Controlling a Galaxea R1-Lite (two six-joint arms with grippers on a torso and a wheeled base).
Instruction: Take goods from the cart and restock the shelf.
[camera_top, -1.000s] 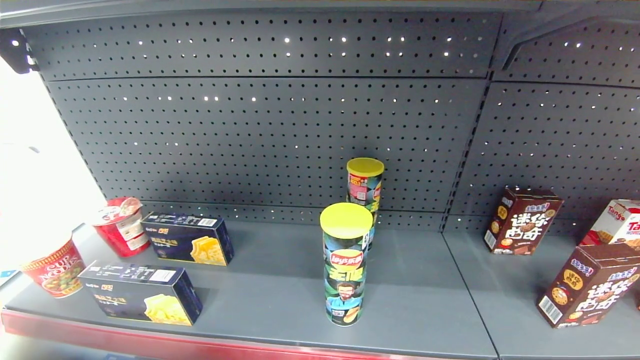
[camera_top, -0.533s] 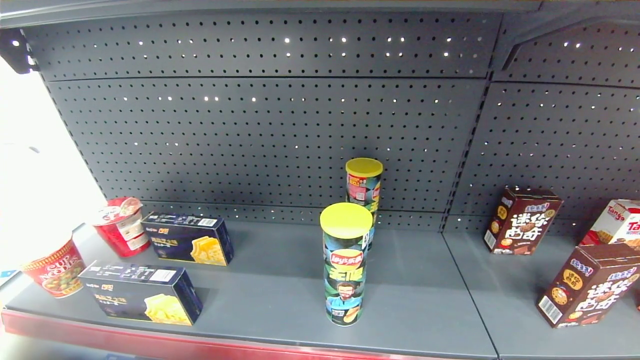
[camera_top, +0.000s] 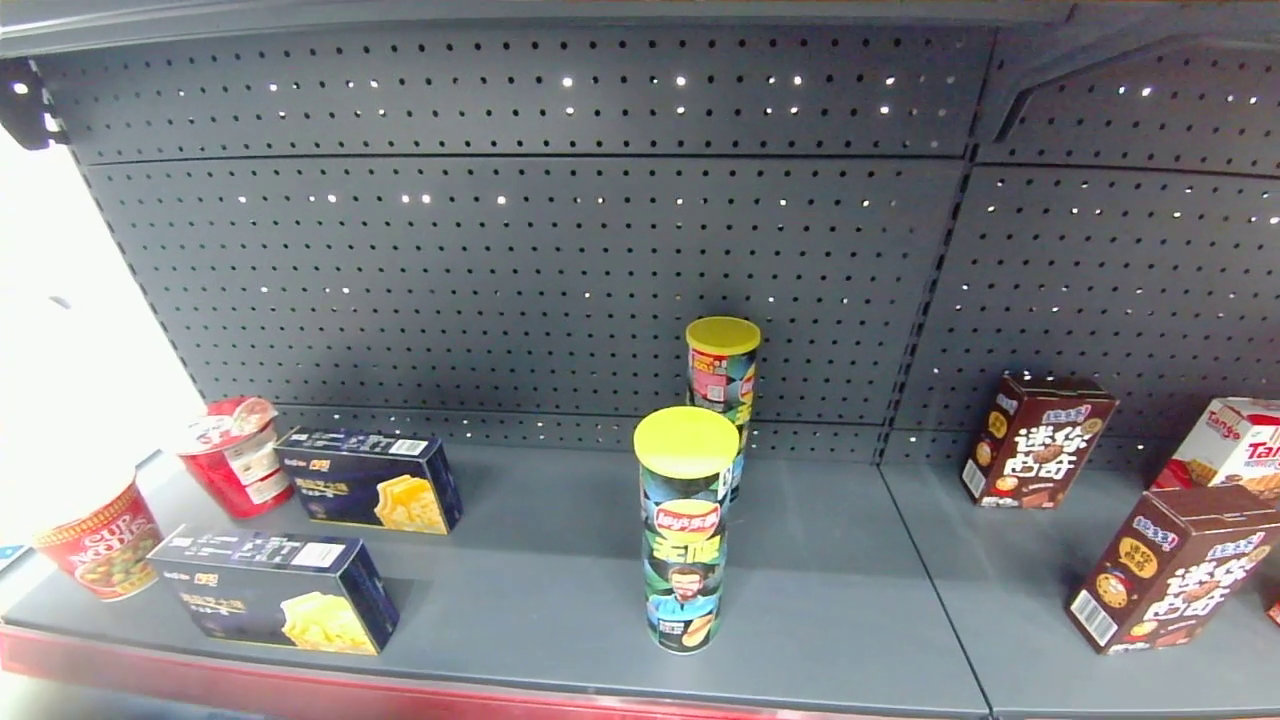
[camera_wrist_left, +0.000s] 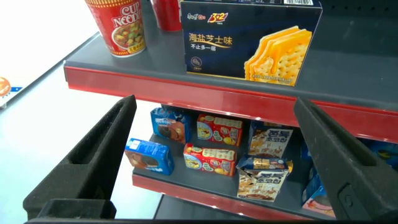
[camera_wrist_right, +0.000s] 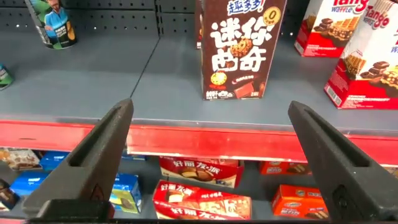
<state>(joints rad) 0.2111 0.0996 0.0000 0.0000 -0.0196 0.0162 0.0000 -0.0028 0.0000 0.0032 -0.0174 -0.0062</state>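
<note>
Over the last second my head camera has slid a little: the whole picture shifts as one, so that is the camera moving, not the stock. Every item on the shelf stands where it did and nothing new has arrived. I read this as a gap between placements, with the next item not yet fetched from the cart.

The left jaws are spread wide, with nothing between them and touching nothing. They hang out in front of the shelf's red lip, apart from it. Just past them a blue box lies at the shelf's front edge, with a cup beside it toward the shelf's end. Under the lip I see the lower shelf, stocked with small packs.

The right jaws are equally wide apart and empty, also out in front of the lip and clear of it. Straight beyond them a brown box stands upright near the front edge. Wafer boxes sit to one side of it and a can well off to the other.

From the head, that can stands upright near the middle front, and a second can stands behind it by the back panel. Blue boxes and cups sit on the robot's left, brown and wafer boxes on its right. Bare stretches lie between the groups, so I judge there is room for more, and with both arms free the cart comes next
</note>
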